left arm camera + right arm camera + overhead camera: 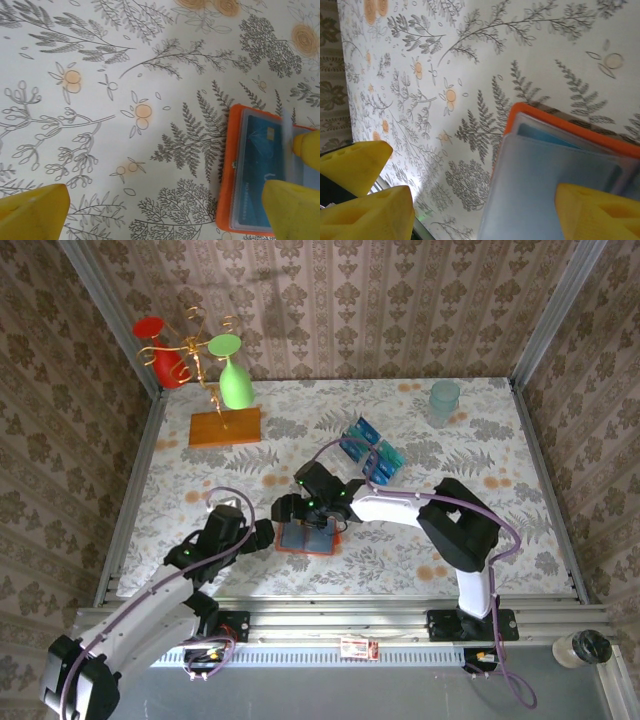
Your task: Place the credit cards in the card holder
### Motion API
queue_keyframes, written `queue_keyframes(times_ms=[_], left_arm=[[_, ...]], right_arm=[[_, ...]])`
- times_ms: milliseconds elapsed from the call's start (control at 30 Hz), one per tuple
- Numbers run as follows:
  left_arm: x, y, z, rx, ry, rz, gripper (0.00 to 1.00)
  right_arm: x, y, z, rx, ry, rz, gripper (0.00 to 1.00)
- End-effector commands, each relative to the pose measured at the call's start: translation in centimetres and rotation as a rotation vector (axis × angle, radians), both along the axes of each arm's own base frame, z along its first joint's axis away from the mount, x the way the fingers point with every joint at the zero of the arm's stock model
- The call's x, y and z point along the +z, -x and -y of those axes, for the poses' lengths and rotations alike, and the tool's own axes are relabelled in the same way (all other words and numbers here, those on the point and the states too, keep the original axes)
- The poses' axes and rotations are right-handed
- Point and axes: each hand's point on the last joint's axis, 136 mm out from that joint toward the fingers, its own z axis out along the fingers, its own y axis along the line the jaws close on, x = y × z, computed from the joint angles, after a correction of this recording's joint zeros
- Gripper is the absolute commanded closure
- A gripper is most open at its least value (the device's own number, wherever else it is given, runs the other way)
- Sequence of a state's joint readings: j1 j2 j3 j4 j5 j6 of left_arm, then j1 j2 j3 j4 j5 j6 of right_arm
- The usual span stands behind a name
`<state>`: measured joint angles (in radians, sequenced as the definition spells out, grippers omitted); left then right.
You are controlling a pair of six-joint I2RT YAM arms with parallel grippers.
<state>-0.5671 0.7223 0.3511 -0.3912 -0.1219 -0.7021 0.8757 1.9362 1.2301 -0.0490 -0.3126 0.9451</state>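
Note:
The card holder (305, 539) lies opened flat on the table, orange-red with a grey-blue inside. In the left wrist view the card holder (250, 170) has a teal card (260, 150) under a clear sleeve. My left gripper (262, 535) is open at its left edge, and one yellow finger (292, 210) reaches over the case. My right gripper (314, 516) hovers open over the holder; its finger (597, 212) rests on a grey-blue flap (555, 185) that stands tilted up. More credit cards (370, 450), dark blue and teal, lie behind the right arm.
A wooden slab (224, 427) with a wire stand holding a red glass (160, 350) and a green glass (233, 375) sits at the back left. A pale teal cup (444, 400) stands at the back right. Metal rails edge the table.

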Motion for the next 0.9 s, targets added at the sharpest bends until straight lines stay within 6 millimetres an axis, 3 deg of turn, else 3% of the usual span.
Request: queue_keyframes(times_ms=[0,400,600,867], left_arm=[[1.3,-0.6,0.6,-0.01,0.055,0.046,0.0],[1.2,-0.4,0.9,-0.04,0.051,0.024,0.0],[1.1,-0.5,0.9,-0.04,0.046,0.012,0.0],[1.4,-1.4,2.0,-0.063,0.062,0.014,0.0]], right_arm=[[-2.1,1.0,-0.7,0.007,0.03,-0.04,0.24],[-3.1,1.3,-1.0,0.007,0.001,-0.066,0.25],[-1.5,1.1,-1.1,0.045,-0.025,-0.051,0.26],[0.7,0.3,1.1,0.026,-0.056,-0.01,0.26]])
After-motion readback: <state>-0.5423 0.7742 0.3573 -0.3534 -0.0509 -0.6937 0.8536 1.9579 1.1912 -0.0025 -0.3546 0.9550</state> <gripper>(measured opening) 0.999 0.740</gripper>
